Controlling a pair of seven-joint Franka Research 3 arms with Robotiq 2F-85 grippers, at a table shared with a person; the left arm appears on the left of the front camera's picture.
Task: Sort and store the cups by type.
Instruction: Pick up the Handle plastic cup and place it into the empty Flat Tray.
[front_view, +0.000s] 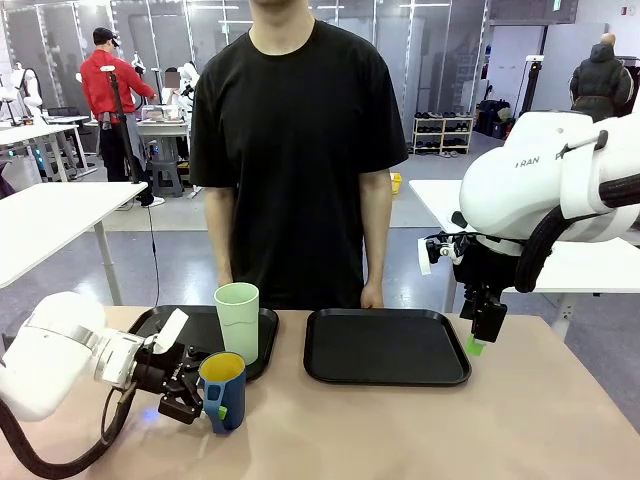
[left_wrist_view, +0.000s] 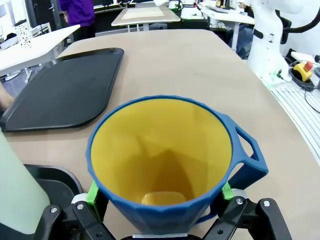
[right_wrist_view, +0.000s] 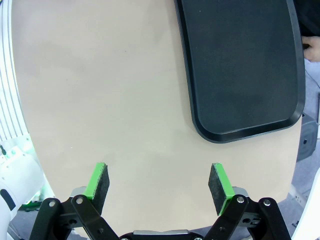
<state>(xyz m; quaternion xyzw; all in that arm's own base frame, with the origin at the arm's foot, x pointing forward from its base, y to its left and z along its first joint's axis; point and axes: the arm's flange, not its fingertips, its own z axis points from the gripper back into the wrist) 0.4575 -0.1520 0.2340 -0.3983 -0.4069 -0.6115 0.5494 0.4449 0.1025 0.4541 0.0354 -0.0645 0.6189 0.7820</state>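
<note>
Two cups sat at the table's (front_view: 400, 430) near left: blue mug (front_view: 222, 388) with the left tool (front_view: 195, 395) spread wide around it, green pads beside its walls, contact unclear; mint tumbler (front_view: 238, 321) upright on the left black tray (front_view: 170, 322). Right tool (right_wrist_view: 159, 181) hung spread over bare table just right of the right tray (front_view: 387, 345).

tan table (front_view: 420, 430), two black trays (front_view: 386, 346), blue mug (front_view: 222, 388)
</note>
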